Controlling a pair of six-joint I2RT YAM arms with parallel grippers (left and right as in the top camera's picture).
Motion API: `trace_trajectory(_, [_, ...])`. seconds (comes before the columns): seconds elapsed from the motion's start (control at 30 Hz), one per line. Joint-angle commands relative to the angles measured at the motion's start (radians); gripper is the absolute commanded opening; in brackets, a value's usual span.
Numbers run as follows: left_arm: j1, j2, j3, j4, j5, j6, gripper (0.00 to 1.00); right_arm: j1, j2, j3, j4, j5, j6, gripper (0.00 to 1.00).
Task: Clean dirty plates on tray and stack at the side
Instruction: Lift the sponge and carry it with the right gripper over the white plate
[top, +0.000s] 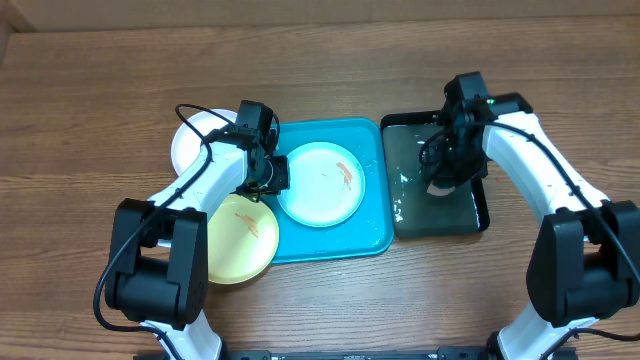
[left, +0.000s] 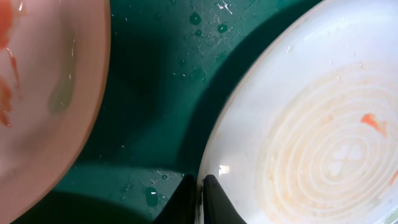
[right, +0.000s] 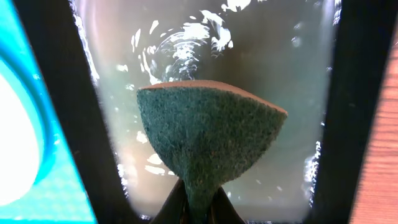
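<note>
The turquoise tray (top: 370, 225) lies mid-table. The pale mint-blue plate (top: 320, 185) with orange smears sits on it. My left gripper (top: 272, 175) is shut on that plate's left rim; in the left wrist view the fingers (left: 200, 190) pinch the rim of the plate (left: 323, 124). The pale yellow plate (top: 238, 238) with orange smears lies at the tray's front left edge and also shows in the left wrist view (left: 37, 93). The white plate (top: 192, 140) lies on the table at the left. My right gripper (top: 445, 165) is shut on a green sponge (right: 208, 137).
A black tray (top: 475, 215) holding soapy water (right: 249, 56) stands to the right of the turquoise tray; the sponge hangs over it. Water drops lie on the turquoise tray (left: 155, 93). Bare wooden table surrounds everything.
</note>
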Motion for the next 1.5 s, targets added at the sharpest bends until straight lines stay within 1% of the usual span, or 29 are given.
trace_trajectory(0.0, [0.0,0.019,0.021,0.0,0.008,0.019,0.06,0.004,-0.011,0.108,-0.041,0.004,0.004,0.04])
trace_trajectory(0.2, [0.0,0.019,0.021,-0.002,0.008,0.019,0.06,0.017,-0.01,0.06,-0.036,0.005,0.004,0.04])
trace_trajectory(0.37, [0.0,0.019,0.021,-0.002,0.008,0.019,0.04,0.018,-0.01,-0.067,0.112,0.005,0.004,0.04])
trace_trajectory(0.47, [0.0,0.019,0.021,-0.003,0.008,0.019,0.04,0.018,-0.011,-0.075,0.13,0.008,0.004,0.04])
trace_trajectory(0.57, [0.0,0.019,0.021,-0.002,0.008,0.018,0.04,0.018,-0.013,-0.017,0.09,0.008,0.004,0.04])
trace_trajectory(0.67, [0.0,0.019,0.021,-0.002,0.008,0.015,0.04,0.018,-0.013,0.094,-0.005,-0.003,0.004,0.04])
trace_trajectory(0.73, [0.0,0.019,0.021,-0.002,0.008,0.015,0.04,0.018,-0.013,0.183,-0.075,-0.059,0.004,0.04])
trace_trajectory(0.77, [0.0,0.019,0.021,-0.001,0.008,0.015,0.04,0.027,-0.013,0.264,-0.129,-0.146,0.0,0.04])
trace_trajectory(0.8, [0.0,0.019,0.021,-0.001,0.008,0.015,0.04,0.036,-0.013,0.294,-0.145,-0.186,0.0,0.04])
trace_trajectory(0.93, [0.0,0.019,0.021,-0.001,0.008,0.015,0.04,0.105,-0.013,0.328,-0.124,-0.316,0.001,0.04])
trace_trajectory(1.03, [0.0,0.019,0.021,-0.001,0.008,0.015,0.04,0.187,-0.008,0.326,-0.082,-0.343,0.001,0.04])
trace_trajectory(1.07, [0.0,0.019,0.021,-0.001,0.008,0.015,0.04,0.248,-0.002,0.326,-0.049,-0.315,0.001,0.04])
trace_trajectory(1.17, [0.0,0.019,0.021,-0.002,0.008,0.015,0.04,0.345,0.017,0.325,-0.01,-0.21,0.012,0.04])
trace_trajectory(1.33, [0.0,0.019,0.021,-0.002,0.008,0.015,0.04,0.484,0.093,0.317,0.024,0.089,0.076,0.04])
trace_trajectory(1.47, [0.0,0.019,0.021,-0.002,0.008,0.015,0.05,0.51,0.16,0.317,0.039,0.174,0.088,0.04])
